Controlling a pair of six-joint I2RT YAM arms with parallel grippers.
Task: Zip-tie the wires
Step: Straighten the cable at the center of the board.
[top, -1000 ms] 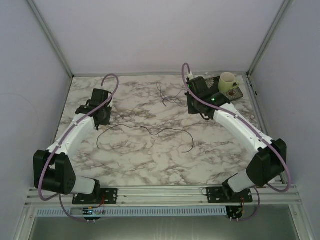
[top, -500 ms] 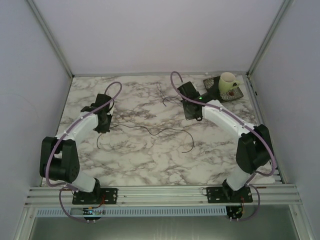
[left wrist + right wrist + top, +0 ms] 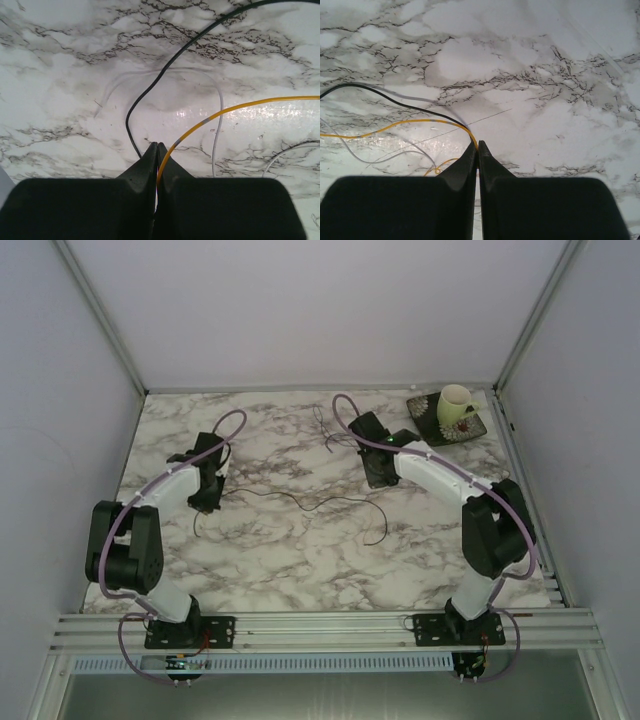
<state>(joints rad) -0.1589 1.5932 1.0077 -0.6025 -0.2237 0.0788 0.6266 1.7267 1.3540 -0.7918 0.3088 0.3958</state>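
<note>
The wires show in the top view as a thin dark strand curling across the marble table between the arms, with a small tangle of strands further back. My left gripper sits at the strand's left part. In the left wrist view it is shut on a thin yellow wire; a black wire and a pale grey wire lie beside it. My right gripper is shut in the right wrist view on the yellow wire; a black wire ends at its tips.
A pale yellow-green cup stands on a dark patterned tray at the back right corner. Metal frame posts and pale walls enclose the table. The arms' purple cables loop above the wrists.
Both arms have folded inward. The right gripper has moved down, away from the cup, to the strand's right part. The left gripper has moved down and nearer, onto the strand's left part.
</note>
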